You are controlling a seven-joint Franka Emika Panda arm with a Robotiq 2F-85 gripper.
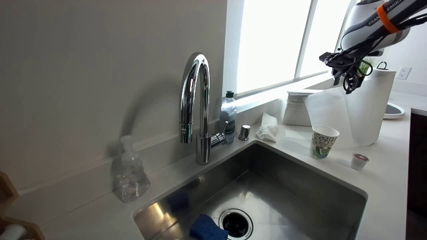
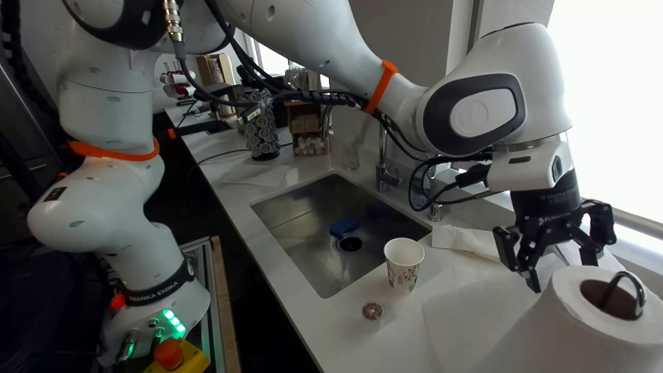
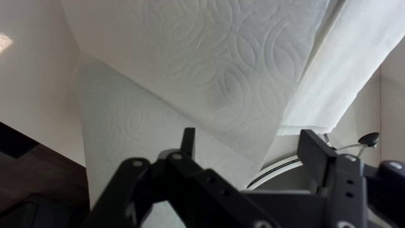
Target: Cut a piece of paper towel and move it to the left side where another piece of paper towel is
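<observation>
My gripper [image 1: 345,84] is open, its fingers pointing down beside the top of the thick paper towel roll [image 1: 373,110] on its stand. In an exterior view the open gripper [image 2: 562,270] is just behind the roll [image 2: 564,331]. A limp white paper towel sheet [image 1: 330,110] hangs out from the roll toward the cup; it also shows in an exterior view [image 2: 461,316]. In the wrist view the embossed sheet [image 3: 208,63] lies ahead of the spread fingers [image 3: 250,141], with nothing gripped. Another flat white paper towel piece [image 2: 254,174] lies on the counter beyond the sink.
A paper cup [image 1: 323,143] and a coffee pod [image 1: 359,161] stand between roll and sink [image 1: 307,200]. A napkin stack [image 1: 297,108] and crumpled paper [image 1: 268,128] are by the window. The faucet [image 1: 203,110] and soap bottle [image 1: 228,116] rise behind the sink.
</observation>
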